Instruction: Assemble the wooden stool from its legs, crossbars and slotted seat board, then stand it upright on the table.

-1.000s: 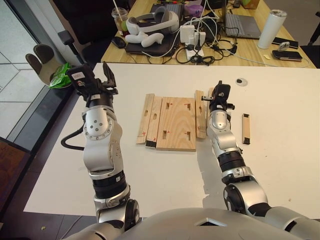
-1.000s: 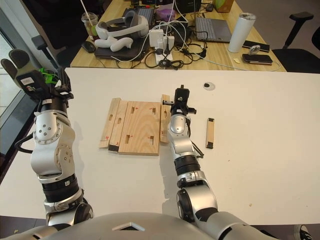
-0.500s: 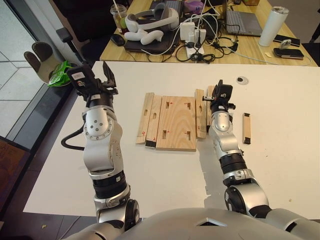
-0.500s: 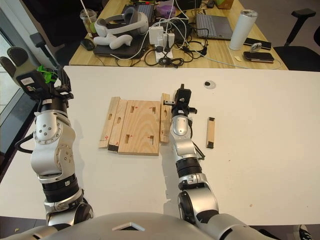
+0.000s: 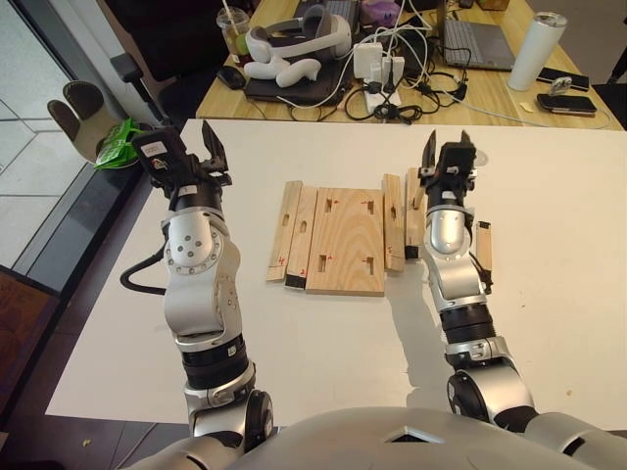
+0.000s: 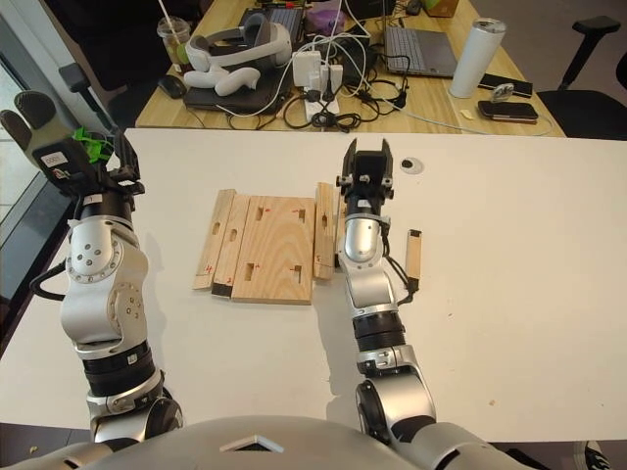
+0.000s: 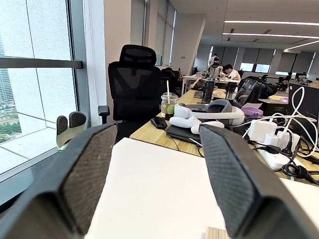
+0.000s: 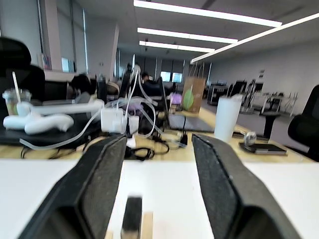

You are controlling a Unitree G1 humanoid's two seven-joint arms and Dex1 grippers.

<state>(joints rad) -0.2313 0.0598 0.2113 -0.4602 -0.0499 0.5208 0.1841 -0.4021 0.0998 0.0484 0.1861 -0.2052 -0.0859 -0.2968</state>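
Seat board [image 5: 345, 242] flat on table [image 5: 549, 294]; left gripper [image 5: 188, 147], right gripper [image 5: 448, 143] fingers spread.

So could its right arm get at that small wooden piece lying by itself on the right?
Probably yes. The small wooden piece lies alone on the table beside that arm, nothing on it. The right gripper is open but farther out, so the arm must draw back.
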